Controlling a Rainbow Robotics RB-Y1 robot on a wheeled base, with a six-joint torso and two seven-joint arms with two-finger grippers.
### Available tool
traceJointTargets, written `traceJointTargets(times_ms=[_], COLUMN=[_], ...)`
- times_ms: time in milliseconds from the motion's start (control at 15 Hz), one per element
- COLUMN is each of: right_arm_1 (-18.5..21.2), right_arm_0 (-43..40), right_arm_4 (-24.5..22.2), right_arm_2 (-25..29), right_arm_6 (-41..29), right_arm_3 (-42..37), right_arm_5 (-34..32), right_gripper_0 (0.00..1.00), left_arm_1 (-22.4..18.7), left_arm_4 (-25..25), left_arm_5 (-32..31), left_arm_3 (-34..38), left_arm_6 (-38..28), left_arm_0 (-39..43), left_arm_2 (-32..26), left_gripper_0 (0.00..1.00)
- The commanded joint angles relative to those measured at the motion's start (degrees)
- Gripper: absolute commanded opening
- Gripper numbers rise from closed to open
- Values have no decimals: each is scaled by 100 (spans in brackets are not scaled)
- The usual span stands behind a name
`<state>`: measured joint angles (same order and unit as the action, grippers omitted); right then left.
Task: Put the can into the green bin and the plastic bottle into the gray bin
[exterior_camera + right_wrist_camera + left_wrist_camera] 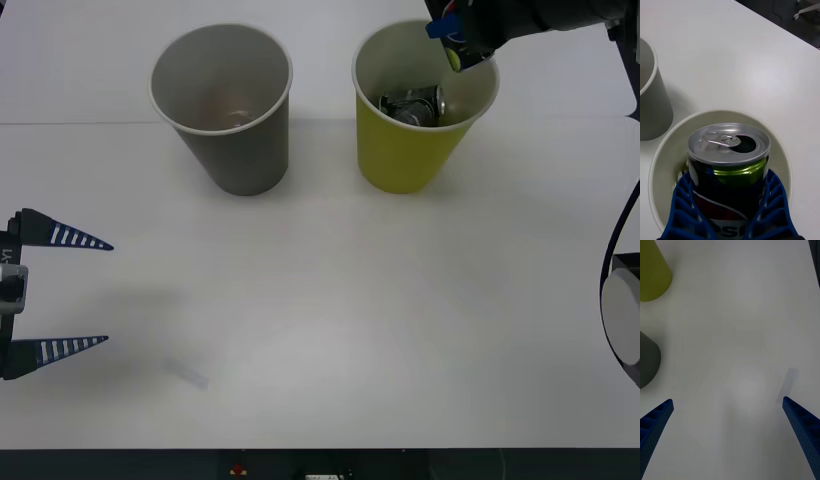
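The can (729, 165) is held between the 2 blue ribbed fingers (685, 210) of the right gripper (728, 221), which are pinched against its black sides, and it is carried inside the mouth of the green bin (410, 150). In the right wrist view its silver top with the opened pull tab is seen framed all round by the bin's pale rim, so the can's long axis is judged to run roughly down into the cup, with the body already below rim level or close to it. In the front view the right gripper (462, 45) is placed over the far right part of that rim, and a silvery can shape is seen within the cup. The coming move is therefore judged to be a plain release: the jaws need only be spread for the can to drop clear of the wall. The gray bin (225, 105) stands just beside the green one, on the robot's left. The left gripper (62, 292) is parked near the table's left edge, its fingers spread wide over bare table (350, 330), and a faint flat mark on the table, not the bottle, lies close to it.
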<state>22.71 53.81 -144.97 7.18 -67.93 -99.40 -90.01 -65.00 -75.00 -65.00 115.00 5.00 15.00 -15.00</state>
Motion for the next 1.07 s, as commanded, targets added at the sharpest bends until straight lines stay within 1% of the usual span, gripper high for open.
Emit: traceJointTargets(times_ms=[67, 133, 200, 400, 933, 1067], right_arm_1=[-13, -13, -13, -21, -21, -21], right_arm_0=[42, 42, 42, 42, 42, 42], right_arm_4=[-84, -111, -93, -49, -23, 74], right_arm_2=[3, -6, -6, -85, -68, -15], right_arm_6=[87, 175, 175, 210, 192, 148], right_arm_3=[122, 122, 149, 237, 237, 35], right_arm_5=[1, 1, 1, 124, 132, 36], right_gripper_0=[0, 64, 100, 100, 100, 100], left_arm_1=[0, 0, 0, 0, 0, 0], left_arm_4=[0, 0, 0, 0, 0, 0], left_arm_5=[0, 0, 0, 0, 0, 0], left_arm_3=[0, 0, 0, 0, 0, 0], left_arm_6=[0, 0, 0, 0, 0, 0], left_arm_0=[0, 0, 0, 0, 0, 0], left_arm_2=[0, 0, 0, 0, 0, 0], left_gripper_0=[100, 100, 100, 100, 100, 100])
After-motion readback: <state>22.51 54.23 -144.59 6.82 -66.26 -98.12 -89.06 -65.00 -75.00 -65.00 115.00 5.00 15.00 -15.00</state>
